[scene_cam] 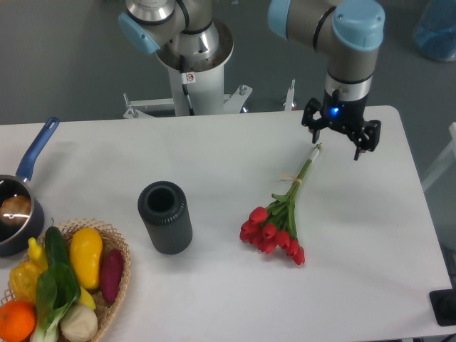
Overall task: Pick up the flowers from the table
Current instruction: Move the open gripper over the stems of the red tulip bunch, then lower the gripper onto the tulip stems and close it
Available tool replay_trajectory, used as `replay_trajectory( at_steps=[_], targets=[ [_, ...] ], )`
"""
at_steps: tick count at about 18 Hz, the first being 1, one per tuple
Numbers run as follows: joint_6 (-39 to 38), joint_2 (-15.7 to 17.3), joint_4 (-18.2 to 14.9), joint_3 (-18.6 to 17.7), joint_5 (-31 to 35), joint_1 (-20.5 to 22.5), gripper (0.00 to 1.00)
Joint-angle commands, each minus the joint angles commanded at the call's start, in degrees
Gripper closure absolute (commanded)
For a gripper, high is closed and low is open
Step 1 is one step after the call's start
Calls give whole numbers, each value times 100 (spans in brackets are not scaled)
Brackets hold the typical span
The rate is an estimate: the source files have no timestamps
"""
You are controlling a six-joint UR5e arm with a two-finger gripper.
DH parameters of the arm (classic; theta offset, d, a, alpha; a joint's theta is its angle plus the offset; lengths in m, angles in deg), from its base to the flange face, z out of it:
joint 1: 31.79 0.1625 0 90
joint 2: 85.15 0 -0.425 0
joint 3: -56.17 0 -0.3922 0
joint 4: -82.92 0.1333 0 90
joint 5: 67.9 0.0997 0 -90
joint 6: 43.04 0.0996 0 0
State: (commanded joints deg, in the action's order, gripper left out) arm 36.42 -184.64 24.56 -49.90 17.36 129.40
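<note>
Approach step: gripper [336,140] hangs with jaws spread, empty, above the stem tips of the flowers [278,228], which lie flat mid-right on the table [214,157]. Next it needs to line up over the thin tied stems and descend (slim, slippery target; smooth matte top).

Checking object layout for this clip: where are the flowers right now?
The flowers lie flat on the white table, right of centre, to the right of the dark cylindrical vase, stem tips pointing up toward the open hand.
</note>
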Motion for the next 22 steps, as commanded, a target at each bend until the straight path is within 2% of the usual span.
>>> replay_trajectory(
  at_steps=[2, 6, 10, 13, 15, 19, 20, 22],
  targets=[
    [-79, -184, 18, -71, -166, -175, 0],
    [-667, -492, 61, -133, -781, -255, 0],
    [-914, -1028, 614, -72, -923, -430, 0],
    [-1142, -1230, 712, -28, -923, -527, 0],
    [-1186, -1362, 799, 95, -923, -545, 0],
    [-1440, -1862, 1010, 420, -906, -773, 0],
    [-1581, -1924, 1028, 542, -906, -817, 9],
    [-1635, -1943, 1028, 605, -906, -835, 35]
  ],
)
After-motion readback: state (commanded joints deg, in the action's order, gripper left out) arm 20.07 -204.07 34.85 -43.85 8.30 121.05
